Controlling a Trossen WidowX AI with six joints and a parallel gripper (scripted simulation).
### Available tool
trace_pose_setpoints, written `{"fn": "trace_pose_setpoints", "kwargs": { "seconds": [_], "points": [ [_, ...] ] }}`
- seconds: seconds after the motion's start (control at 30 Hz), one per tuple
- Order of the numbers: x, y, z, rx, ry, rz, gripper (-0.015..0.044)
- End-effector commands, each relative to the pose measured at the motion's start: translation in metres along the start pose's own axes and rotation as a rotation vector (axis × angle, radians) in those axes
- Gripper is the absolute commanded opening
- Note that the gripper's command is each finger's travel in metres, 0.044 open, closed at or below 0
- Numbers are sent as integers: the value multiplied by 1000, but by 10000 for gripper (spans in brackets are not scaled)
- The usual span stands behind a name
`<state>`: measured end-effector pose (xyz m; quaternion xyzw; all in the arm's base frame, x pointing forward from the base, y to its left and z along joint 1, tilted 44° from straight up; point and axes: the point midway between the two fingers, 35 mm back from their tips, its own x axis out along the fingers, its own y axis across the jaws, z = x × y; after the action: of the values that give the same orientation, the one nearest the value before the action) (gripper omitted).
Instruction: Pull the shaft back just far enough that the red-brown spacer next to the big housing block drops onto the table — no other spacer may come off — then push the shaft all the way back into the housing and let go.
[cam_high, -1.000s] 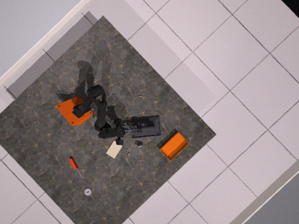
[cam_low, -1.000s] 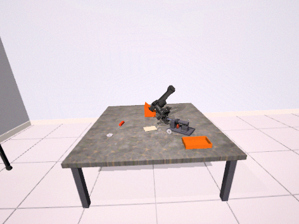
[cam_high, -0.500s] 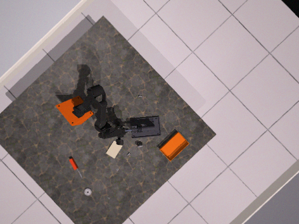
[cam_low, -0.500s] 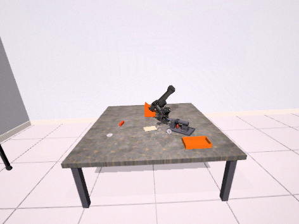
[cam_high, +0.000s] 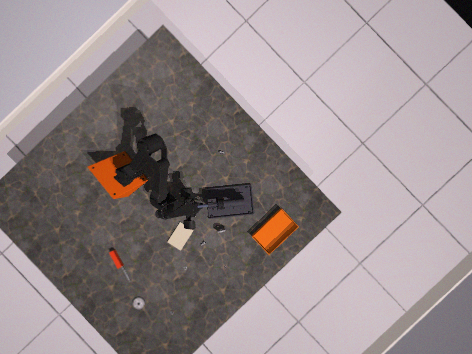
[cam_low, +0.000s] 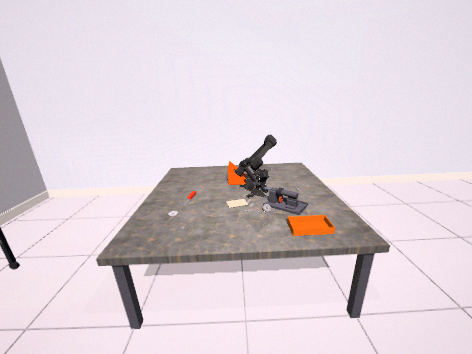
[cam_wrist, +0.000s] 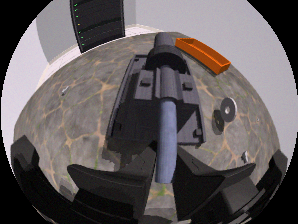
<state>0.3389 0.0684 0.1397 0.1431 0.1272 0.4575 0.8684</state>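
The blue-grey shaft runs from my fingers into the dark fixture, whose near block and big rounded housing block line up behind it in the wrist view. My gripper is shut on the shaft's free end, one finger on each side. The fixture's base plate lies on the table. A red-brown spacer shows as a small patch between the fixture's blocks; whether it hangs on the shaft is too small to tell. The wrist view hides it, and I make out no other spacers.
An orange tray lies beyond the fixture. A grey ring stands beside it. A cream block, a red screwdriver, a pale disc and small metal bits are on the table.
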Motion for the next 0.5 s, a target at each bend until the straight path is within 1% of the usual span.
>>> {"fn": "trace_pose_setpoints", "kwargs": {
  "seconds": [0.0, 0.47],
  "points": [
    [1, 0, 2, -2, -1, 2, 0],
    [2, 0, 3, -2, -1, 2, 0]
  ]
}}
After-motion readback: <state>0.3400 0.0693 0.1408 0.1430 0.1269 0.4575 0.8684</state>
